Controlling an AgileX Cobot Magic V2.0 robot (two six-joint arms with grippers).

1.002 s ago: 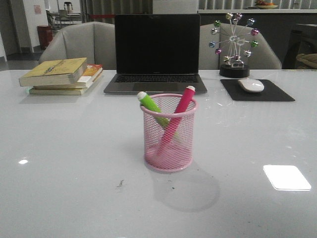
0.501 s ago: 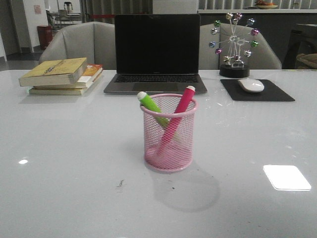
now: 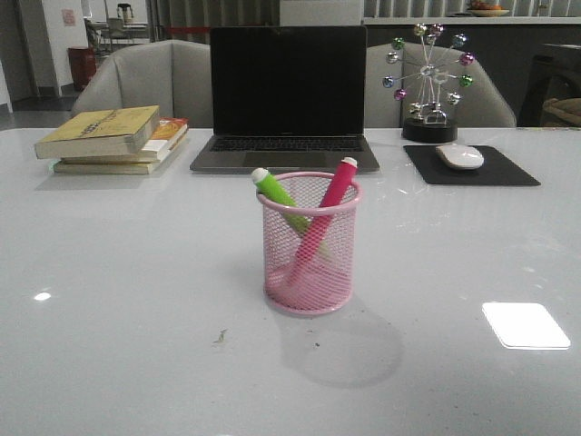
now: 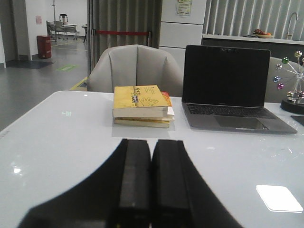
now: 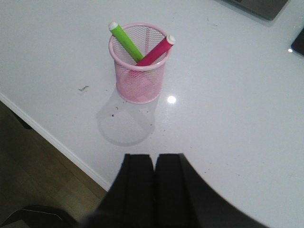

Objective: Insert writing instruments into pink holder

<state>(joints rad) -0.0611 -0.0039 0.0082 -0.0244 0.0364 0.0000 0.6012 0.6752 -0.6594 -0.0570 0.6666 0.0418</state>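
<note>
Both grippers show only in the wrist views, each with its jaws pressed together on nothing: the left gripper (image 4: 151, 190) near the table's left side, the right gripper (image 5: 154, 190) above the near table edge. Mid-table on the white table (image 3: 109, 300) stands the pink holder (image 3: 310, 263), upright. Inside it the green pen (image 3: 277, 193) leans left and the pink pen (image 3: 329, 204) leans right, crossing, whitish ends above the rim. Farther back sit stacked books (image 3: 113, 138) at left, an open laptop (image 3: 287, 91) behind the holder, and at right a mouse (image 3: 460, 156) on a black pad (image 3: 508, 171), then a ball ornament (image 3: 428, 82).
</note>
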